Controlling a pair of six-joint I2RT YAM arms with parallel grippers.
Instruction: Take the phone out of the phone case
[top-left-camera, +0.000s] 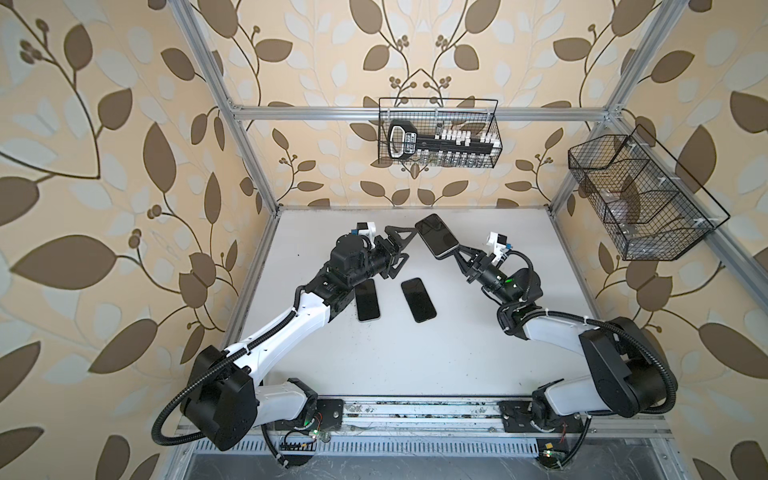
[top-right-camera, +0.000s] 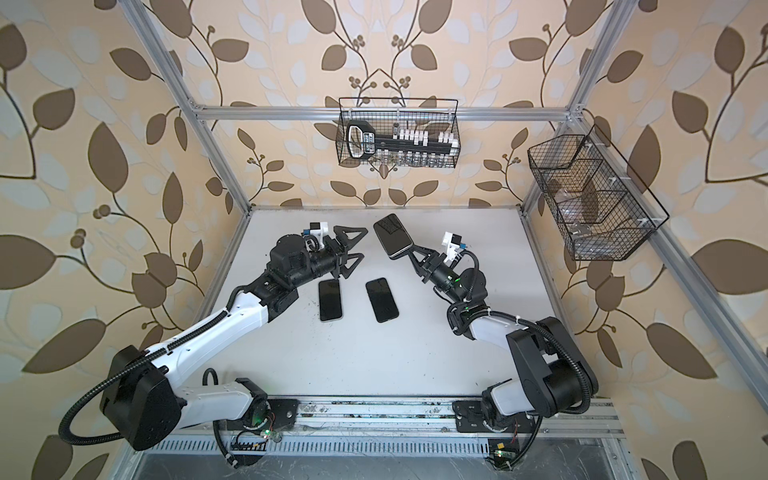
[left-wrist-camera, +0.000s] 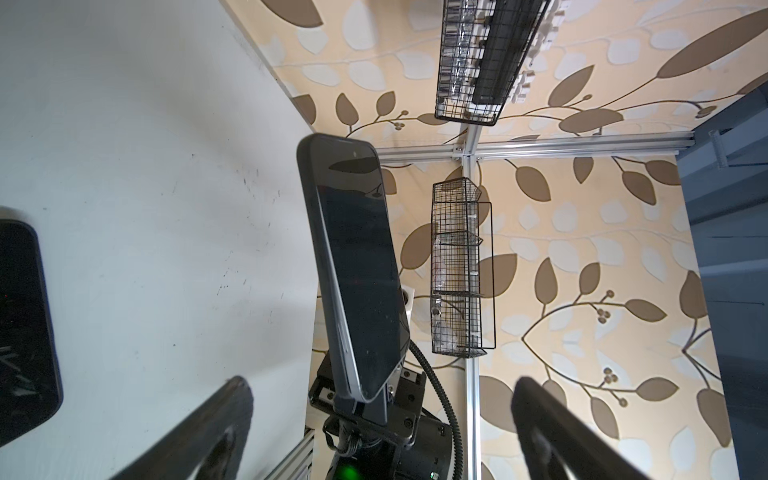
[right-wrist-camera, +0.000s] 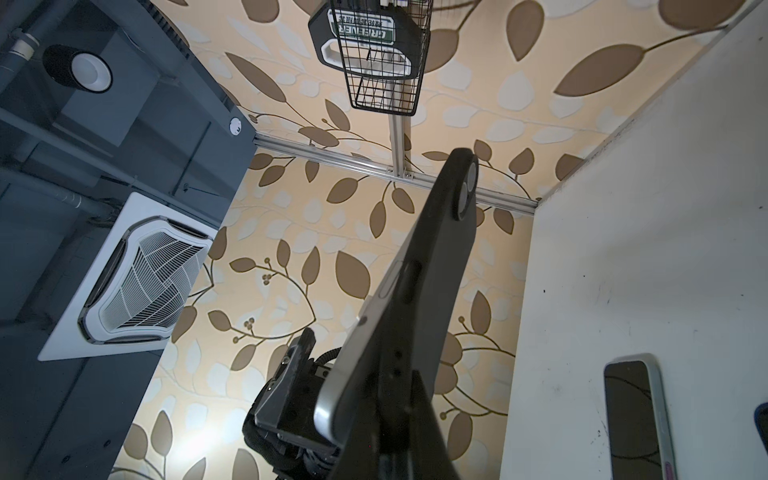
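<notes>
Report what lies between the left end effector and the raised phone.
Nothing: a top view shows only bare table behind the narrow gap between left end effector and raised phone.

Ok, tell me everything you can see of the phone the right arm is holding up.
The raised phone has a glossy black screen, unlit, and sits in a matte dark case with two camera lenses showing at the back. Near the gripped end a silvery phone edge shows beside the case. The right end effector is shut on its lower end, holding it tilted in the air; nothing else touches it.
</notes>
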